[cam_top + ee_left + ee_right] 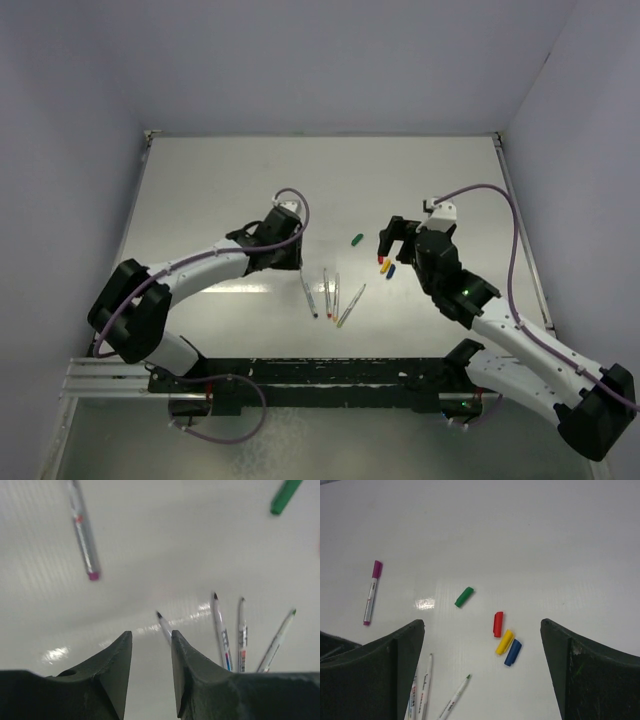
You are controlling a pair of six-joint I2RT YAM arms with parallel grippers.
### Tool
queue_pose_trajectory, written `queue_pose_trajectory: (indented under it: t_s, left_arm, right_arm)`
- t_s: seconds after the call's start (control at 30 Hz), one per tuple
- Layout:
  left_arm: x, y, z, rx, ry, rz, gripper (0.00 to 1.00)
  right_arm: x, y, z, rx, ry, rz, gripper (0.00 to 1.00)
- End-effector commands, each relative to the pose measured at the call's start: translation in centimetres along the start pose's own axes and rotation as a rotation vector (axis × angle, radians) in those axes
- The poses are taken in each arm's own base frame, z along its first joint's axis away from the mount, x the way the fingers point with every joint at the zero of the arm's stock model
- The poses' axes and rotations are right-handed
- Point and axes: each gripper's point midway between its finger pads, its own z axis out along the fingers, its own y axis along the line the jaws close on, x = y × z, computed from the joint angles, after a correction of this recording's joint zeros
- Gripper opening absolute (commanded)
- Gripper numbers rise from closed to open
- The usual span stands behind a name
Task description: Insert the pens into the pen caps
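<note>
Grey pen (164, 626) apparently just beyond left gripper (151, 635), three pens (242, 630) beside.

Table (200, 180), layout. Four uncapped pens (327, 292) are lying side by side near the middle, converging at their near ends and spreading apart at the far ends. The leftmost pen (164, 625) is lying just ahead of the left gripper (151, 637), in line with the gap between its fingers. A capped pen (372, 592) is sitting alone, well to the left of the lone cap (464, 596), which is resting beyond and right of the four pens. A cluster of three caps (505, 641) is lying further right, framed between the fingers of the right gripper (482, 623); the two nearer caps are touching.
</note>
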Motion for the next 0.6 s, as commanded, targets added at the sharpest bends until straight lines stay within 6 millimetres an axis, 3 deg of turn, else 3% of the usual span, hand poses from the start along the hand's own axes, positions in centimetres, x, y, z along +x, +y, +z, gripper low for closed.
queue_pose_trajectory:
  t_s: [0.0, 0.2, 0.57]
  left_arm:
    - [5.0, -2.4, -1.1, 0.017, 0.088, 0.048, 0.41]
    - [7.9, -3.2, -1.3, 0.013, 0.134, 0.063, 0.41]
    - [9.2, -5.0, 0.3, 0.044, 0.179, 0.073, 0.42]
  right_arm:
    - [0.2, -1.0, 0.3, 0.056, -0.015, 0.027, 1.00]
    - [1.1, -1.1, 0.1, 0.043, 0.000, 0.050, 1.00]
    - [1.5, -1.1, -0.2, 0.014, -0.006, 0.058, 1.00]
